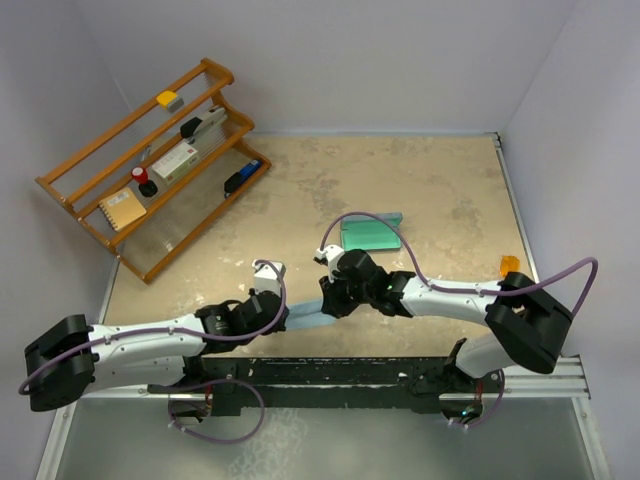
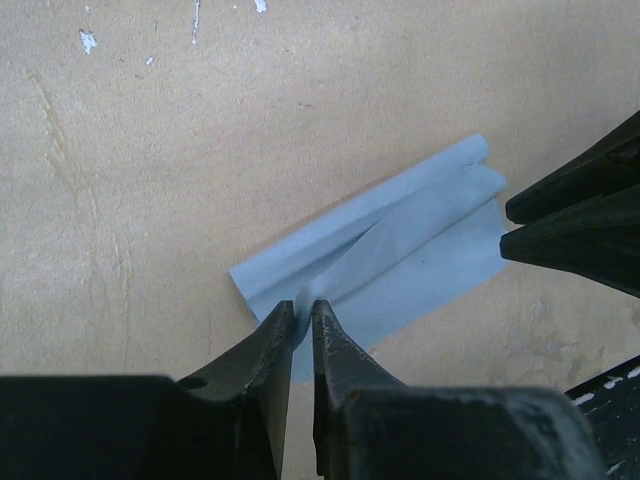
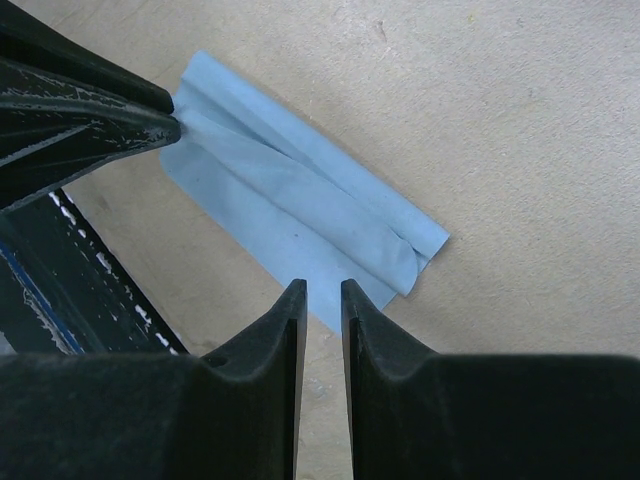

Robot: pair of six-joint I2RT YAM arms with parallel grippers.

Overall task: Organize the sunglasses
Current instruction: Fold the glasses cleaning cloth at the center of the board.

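Observation:
No sunglasses show in any view. A folded light-blue cloth [image 1: 306, 322] lies flat on the beige table between my two grippers. My left gripper [image 2: 303, 305] is shut on a raised fold at the near end of the cloth [image 2: 400, 250]. My right gripper [image 3: 322, 285] hovers at the other end of the cloth [image 3: 290, 200], its jaws a little apart with nothing between them. In the top view the left gripper [image 1: 283, 318] and the right gripper [image 1: 330, 300] nearly face each other. A teal case [image 1: 372, 236] lies just behind the right gripper.
A wooden rack [image 1: 150, 170] stands at the back left and holds several small items. A small orange object [image 1: 510, 265] sits by the right wall. The black mounting rail [image 1: 330, 375] runs along the near edge, close to the cloth.

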